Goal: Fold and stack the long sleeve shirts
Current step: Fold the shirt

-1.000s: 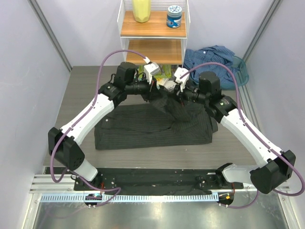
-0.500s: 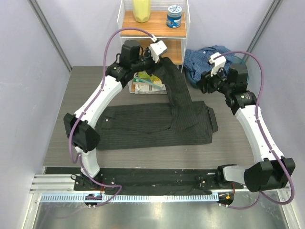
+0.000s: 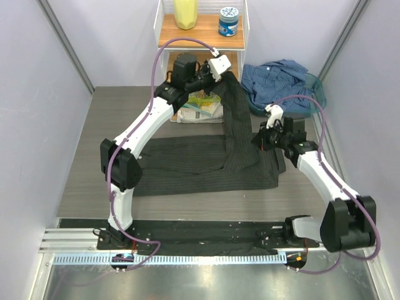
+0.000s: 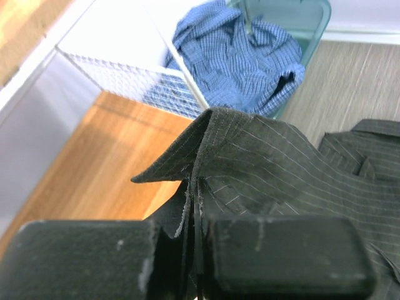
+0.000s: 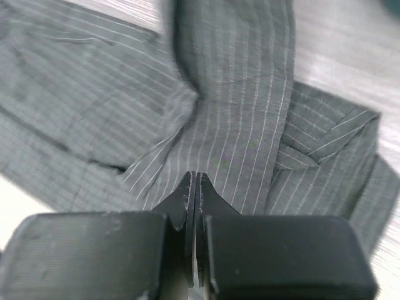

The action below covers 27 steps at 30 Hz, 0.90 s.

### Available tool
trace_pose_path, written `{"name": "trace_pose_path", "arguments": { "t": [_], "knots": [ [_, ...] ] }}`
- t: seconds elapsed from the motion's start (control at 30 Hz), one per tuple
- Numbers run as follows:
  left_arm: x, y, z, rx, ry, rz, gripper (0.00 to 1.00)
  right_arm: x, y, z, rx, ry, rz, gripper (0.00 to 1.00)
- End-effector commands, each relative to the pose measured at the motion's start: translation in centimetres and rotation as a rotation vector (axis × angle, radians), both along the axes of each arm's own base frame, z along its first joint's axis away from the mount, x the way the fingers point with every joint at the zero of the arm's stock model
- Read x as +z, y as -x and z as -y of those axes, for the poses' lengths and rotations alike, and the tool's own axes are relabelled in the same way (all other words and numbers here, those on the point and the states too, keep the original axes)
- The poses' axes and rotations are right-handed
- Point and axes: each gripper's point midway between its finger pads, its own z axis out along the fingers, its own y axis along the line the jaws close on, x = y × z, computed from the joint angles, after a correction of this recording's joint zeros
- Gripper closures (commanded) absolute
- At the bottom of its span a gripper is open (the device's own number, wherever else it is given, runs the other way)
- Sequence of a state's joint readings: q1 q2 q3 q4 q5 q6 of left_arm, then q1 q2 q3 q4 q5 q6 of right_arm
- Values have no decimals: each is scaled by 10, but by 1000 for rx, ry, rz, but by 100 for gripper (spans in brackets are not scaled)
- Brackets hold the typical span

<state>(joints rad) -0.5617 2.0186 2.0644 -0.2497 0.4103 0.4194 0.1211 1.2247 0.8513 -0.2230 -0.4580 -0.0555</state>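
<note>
The dark charcoal pinstriped shirt (image 3: 200, 162) lies flat across the middle of the table. One sleeve (image 3: 234, 119) is pulled up and away toward the far shelf. My left gripper (image 3: 220, 74) is shut on the cuff end of that sleeve (image 4: 250, 150), held high near the shelf. My right gripper (image 3: 261, 142) is shut and empty, low over the shirt's right side (image 5: 237, 125). The blue patterned shirt (image 3: 278, 78) lies crumpled in a teal bin at the far right, and it also shows in the left wrist view (image 4: 237, 56).
A white wire shelf unit (image 3: 201, 37) with wooden boards stands at the far middle, holding a yellow container (image 3: 185, 12) and a blue-lidded jar (image 3: 228, 20). Packets (image 3: 200, 106) lie on its bottom tier. The teal bin (image 3: 315, 87) sits far right.
My left gripper has carried the sleeve farther right and toward the shelf, stretching it out. My right gripper has let go and dropped down toward the shirt's right side.
</note>
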Motion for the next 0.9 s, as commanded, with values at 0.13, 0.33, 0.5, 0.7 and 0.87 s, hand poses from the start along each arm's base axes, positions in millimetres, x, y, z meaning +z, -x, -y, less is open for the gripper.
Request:
{"name": "trace_pose_path", "arguments": {
  "t": [0.13, 0.33, 0.5, 0.7, 0.87],
  "knots": [
    [26, 8, 10, -88, 58, 144, 100, -8, -62, -17, -146, -87, 124, 99],
    [23, 5, 13, -90, 79, 136, 100, -27, -77, -38, -155, -5, 186, 99],
    [20, 5, 14, -90, 83, 132, 100, -52, -87, -30, -216, 73, 179, 99],
    [14, 4, 15, -95, 80, 128, 100, -61, -98, -37, -215, 55, 170, 99],
    [15, 2, 16, -93, 84, 133, 100, -69, -96, -53, -156, 33, 147, 99]
  ]
}}
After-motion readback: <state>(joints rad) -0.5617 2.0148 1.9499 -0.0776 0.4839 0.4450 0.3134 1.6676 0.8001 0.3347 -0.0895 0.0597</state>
